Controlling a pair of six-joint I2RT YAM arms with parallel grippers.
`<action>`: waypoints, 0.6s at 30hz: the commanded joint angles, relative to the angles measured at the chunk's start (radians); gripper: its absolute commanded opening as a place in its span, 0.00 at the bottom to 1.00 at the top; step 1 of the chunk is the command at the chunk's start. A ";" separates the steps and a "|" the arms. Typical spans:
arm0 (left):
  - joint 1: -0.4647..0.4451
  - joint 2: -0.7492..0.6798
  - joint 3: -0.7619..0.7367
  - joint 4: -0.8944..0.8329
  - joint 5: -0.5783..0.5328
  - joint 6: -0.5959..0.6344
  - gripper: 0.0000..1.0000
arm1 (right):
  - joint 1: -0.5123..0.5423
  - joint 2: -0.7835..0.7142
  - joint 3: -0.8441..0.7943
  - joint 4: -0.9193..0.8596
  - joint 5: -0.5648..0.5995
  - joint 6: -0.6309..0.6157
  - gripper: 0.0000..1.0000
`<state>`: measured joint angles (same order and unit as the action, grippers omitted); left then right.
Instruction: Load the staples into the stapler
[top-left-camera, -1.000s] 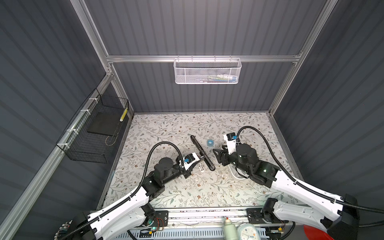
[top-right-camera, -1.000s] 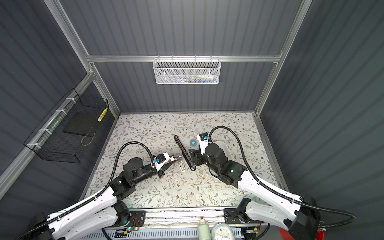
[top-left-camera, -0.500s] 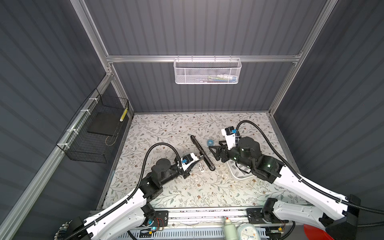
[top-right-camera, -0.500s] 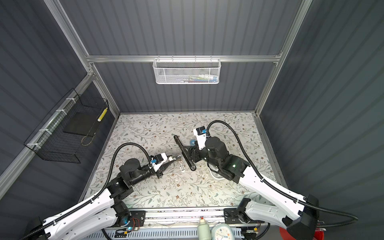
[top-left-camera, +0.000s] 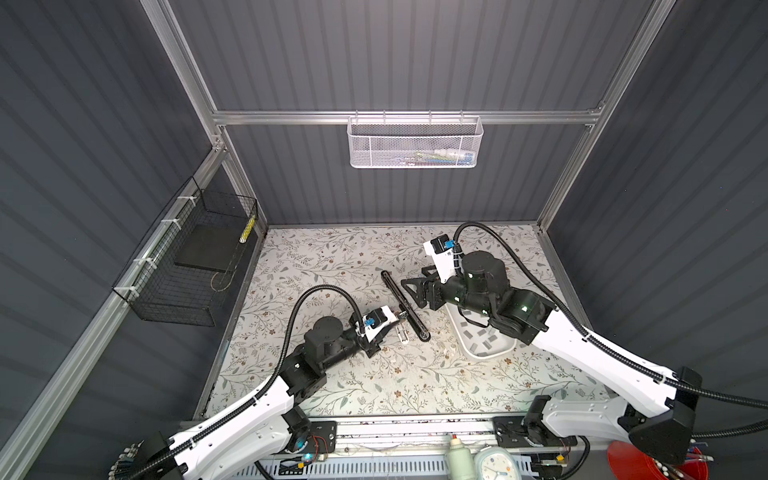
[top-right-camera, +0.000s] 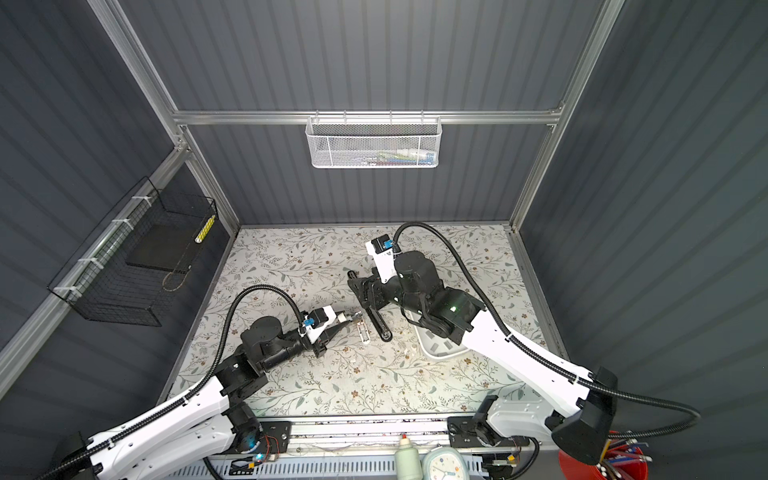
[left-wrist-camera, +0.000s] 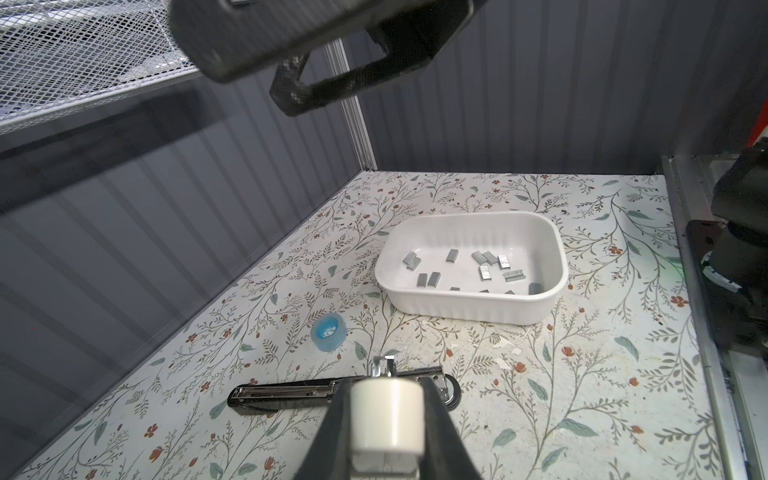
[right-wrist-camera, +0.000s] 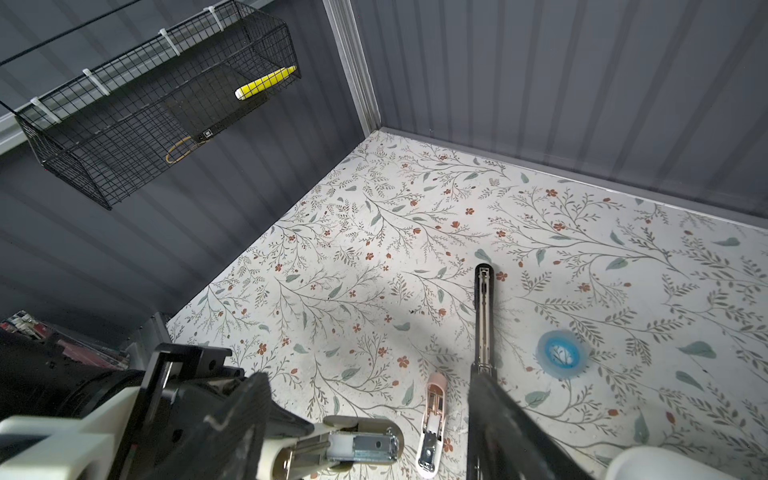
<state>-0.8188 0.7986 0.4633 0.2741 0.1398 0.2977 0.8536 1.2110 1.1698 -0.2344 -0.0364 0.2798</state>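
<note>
Tech A: Since 1 s ago, right arm has swung off the tray (top-left-camera: 484, 355) toward the stapler (top-left-camera: 412, 320), jaws spreading en route; left arm approx. unchanged. Top views?

Tech B: Both show the right end effector (top-left-camera: 415, 289) hovering above the stapler's far half, jaws apart, nothing btwn them. The left end effector (top-right-camera: 341, 319) is closed, tip just beside the stapler's middle. Stapler lies flat on the worktop (top-left-camera: 332, 266). Loose staples (top-left-camera: 484, 333) lie in the tray, partly under the right arm.

Tech A: Left wrist view?

Tech B: Closed fingers (left-wrist-camera: 332, 440) clamp a white-capped metal part (left-wrist-camera: 386, 415); can't tell if it belongs to the stapler. Beyond it: stapler rail face-up, tape roll (left-wrist-camera: 328, 332), then tray w/ a dozen-odd grey strips.

Tech A: Right wrist view?

Tech B: Rail channel exposed; can't confirm any strip inside. Pink-and-white item (right-wrist-camera: 432, 419) lies just beside the rail, near the left tip.

Tech A: Procedure?

Tech B: Judgement: no strip in hand, so this reads as a reach to steady the stapler pre-load. Rec.: descend w/ jaws straddling the rail across its width. Close on the black sides, not the channel. Clear the pink-and-white item and left tip; hold channel face-up. Then fetch one strip, align parallel w/ channel, seat flat before release.
</note>
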 joint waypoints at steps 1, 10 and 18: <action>0.002 -0.018 0.000 0.036 0.003 -0.061 0.00 | 0.012 -0.050 -0.080 -0.017 -0.010 -0.013 0.76; 0.001 0.006 0.083 -0.070 0.067 -0.106 0.00 | 0.105 -0.414 -0.501 0.221 -0.021 0.173 0.88; 0.011 0.086 0.216 -0.223 0.263 -0.127 0.00 | 0.111 -0.421 -0.690 0.509 -0.245 -0.036 0.82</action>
<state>-0.8169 0.8528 0.6186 0.1215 0.2871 0.1932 0.9592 0.7479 0.5198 0.0872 -0.1490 0.3305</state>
